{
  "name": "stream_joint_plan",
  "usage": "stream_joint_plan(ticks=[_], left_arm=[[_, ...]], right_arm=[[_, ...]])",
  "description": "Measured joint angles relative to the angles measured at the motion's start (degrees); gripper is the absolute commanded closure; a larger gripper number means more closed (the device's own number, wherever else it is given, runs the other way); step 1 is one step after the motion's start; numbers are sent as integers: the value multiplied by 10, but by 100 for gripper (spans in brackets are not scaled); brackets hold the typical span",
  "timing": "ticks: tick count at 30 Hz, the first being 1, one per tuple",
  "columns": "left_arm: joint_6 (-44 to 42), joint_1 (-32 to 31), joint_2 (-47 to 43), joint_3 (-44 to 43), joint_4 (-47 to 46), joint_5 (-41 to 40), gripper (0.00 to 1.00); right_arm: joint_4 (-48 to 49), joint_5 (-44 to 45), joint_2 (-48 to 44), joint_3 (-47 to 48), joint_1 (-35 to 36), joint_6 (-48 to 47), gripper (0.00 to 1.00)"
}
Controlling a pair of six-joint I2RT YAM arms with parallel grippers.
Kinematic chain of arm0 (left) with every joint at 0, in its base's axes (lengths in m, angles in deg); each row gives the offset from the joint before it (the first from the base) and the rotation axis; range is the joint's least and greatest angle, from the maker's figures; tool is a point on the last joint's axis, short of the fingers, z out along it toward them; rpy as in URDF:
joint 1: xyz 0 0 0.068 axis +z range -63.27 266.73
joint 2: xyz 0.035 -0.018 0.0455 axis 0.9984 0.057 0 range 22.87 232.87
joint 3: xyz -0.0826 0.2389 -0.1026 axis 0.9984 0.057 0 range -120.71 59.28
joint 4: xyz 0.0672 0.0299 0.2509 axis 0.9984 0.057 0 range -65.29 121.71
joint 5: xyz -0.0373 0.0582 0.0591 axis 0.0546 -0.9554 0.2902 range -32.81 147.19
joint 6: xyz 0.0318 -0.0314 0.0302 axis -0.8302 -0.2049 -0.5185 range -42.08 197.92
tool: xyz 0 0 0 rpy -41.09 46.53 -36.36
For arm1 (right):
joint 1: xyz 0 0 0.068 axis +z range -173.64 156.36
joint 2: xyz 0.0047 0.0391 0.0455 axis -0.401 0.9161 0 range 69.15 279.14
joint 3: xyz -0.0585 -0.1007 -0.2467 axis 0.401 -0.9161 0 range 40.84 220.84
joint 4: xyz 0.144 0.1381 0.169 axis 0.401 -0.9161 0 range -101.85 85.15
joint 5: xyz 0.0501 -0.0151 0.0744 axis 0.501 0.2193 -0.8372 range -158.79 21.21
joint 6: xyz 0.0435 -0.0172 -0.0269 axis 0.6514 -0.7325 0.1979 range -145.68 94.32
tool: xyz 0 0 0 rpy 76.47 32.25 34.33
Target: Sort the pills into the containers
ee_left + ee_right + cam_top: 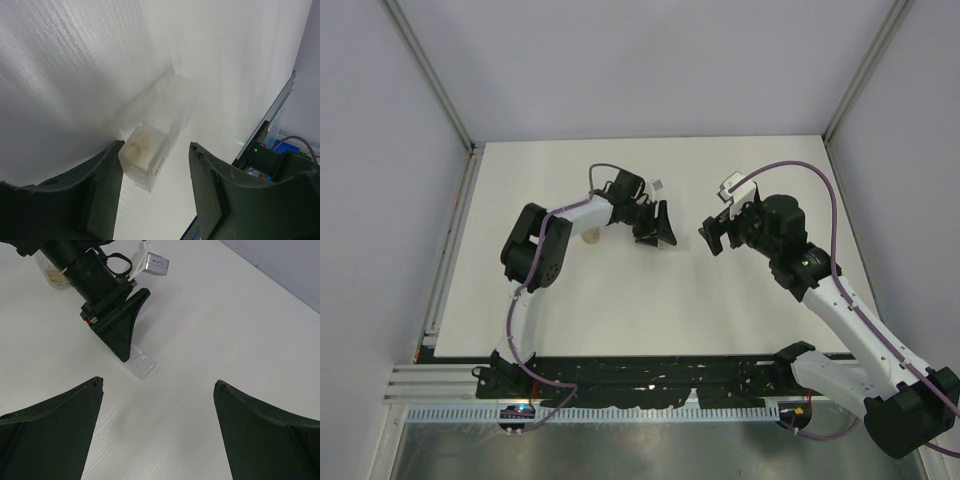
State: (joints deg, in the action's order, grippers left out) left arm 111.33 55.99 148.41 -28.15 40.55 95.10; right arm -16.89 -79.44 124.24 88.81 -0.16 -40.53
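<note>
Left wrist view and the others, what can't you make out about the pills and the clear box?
Pills: left wrist view, frosted wall blurs them; count unclear.
Clear box, far compartments: left wrist view, out of focus; contents unknown.
Clear box, top view: hidden beneath the left jaws.
Vial: right wrist view, mostly behind the left arm; contents unreadable.

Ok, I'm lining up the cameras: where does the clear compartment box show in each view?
Top external: cannot make it out beneath the left gripper.
Left wrist: the box sits centre, between the open jaws.
Right wrist: box centre-left, at the left gripper's tip.
Shared landmark: the left gripper.
</note>
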Motion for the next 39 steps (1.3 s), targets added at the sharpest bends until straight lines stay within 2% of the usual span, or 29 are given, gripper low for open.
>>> stream_joint_plan(ticks=[12,23,39], left_arm=[[-15,-1,-2,-9,16,-19,40],[-39,-3,-17,-5,27,-47,33],[-121,-3,-123,56,61,-127,27]], right_arm=[[0,0,0,0,0,0,5],[0,0,0,0,0,0,5],[0,0,-7,-2,0,0,5]])
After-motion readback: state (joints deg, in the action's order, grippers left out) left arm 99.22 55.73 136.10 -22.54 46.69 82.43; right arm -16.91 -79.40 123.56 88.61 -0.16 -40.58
